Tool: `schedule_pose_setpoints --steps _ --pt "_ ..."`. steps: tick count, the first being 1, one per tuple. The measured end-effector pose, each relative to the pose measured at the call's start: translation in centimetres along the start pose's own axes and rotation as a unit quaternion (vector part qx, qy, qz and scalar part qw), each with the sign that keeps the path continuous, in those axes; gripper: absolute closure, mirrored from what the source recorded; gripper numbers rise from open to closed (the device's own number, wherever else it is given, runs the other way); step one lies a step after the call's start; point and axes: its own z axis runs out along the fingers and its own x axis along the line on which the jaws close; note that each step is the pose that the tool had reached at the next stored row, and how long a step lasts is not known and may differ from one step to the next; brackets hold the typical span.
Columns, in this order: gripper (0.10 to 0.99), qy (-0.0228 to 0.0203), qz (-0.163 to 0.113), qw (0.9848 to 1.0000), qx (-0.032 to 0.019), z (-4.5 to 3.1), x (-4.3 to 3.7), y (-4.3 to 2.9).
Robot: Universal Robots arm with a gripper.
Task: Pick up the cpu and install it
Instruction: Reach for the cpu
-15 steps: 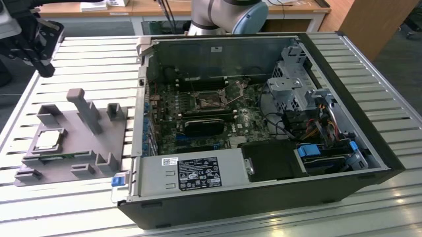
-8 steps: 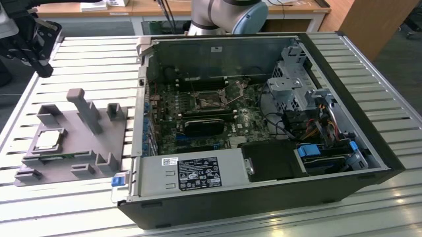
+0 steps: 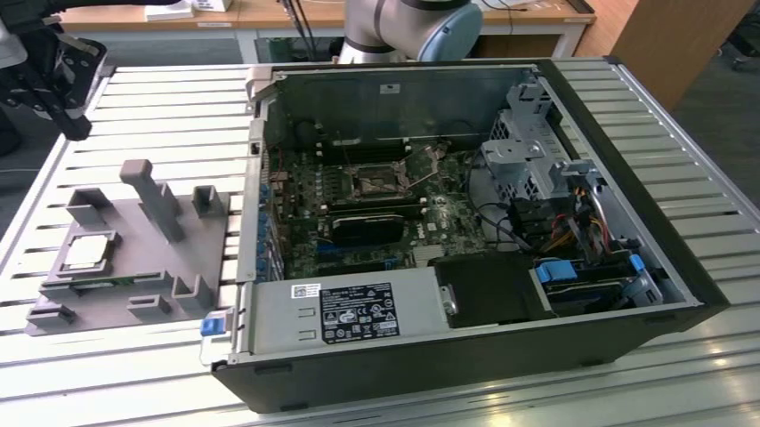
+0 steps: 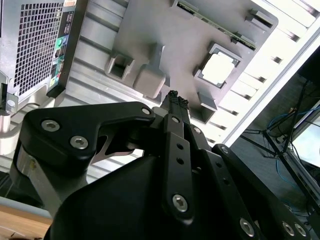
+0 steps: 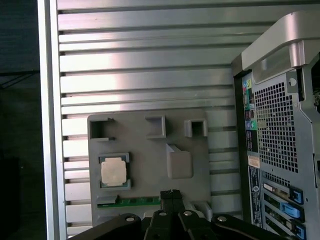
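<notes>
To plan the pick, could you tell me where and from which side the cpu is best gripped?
Likely from straight above, pinching two opposite edges: the cpu lies flat, metal top up, in a framed pocket of the grey tray, blocking sideways approach.

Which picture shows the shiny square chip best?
The first wrist view: it looks straight down on the cpu, sitting in the grey tray. The second wrist view shows the cpu slanted and washed pale; the exterior view shows the cpu obliquely.

There is one cpu [image 3: 89,252], one grey tray [image 3: 145,267], one open computer case [image 3: 392,98] with one black socket [image 3: 377,181], one gripper [image 5: 170,193] and one slatted tabletop [image 3: 155,116].
</notes>
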Motion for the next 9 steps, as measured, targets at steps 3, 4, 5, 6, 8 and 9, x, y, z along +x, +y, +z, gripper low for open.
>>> schedule_pose_setpoints --steps 3,4,5,6,8,9 --pt "0.980 0.0001 0.000 1.0000 0.0000 0.00 0.23 -0.18" --pt "0.980 0.0000 0.000 1.0000 0.0000 0.00 0.37 -0.24" --pt "0.980 0.0000 0.000 1.0000 0.0000 0.01 0.53 -0.32" --pt "0.980 0.0000 0.000 1.0000 0.0000 0.00 0.72 -0.40" --pt "0.980 0.0000 0.000 1.0000 0.0000 0.00 1.04 -0.51" --pt "0.980 0.0000 0.000 1.0000 0.0000 0.00 1.19 -0.56"
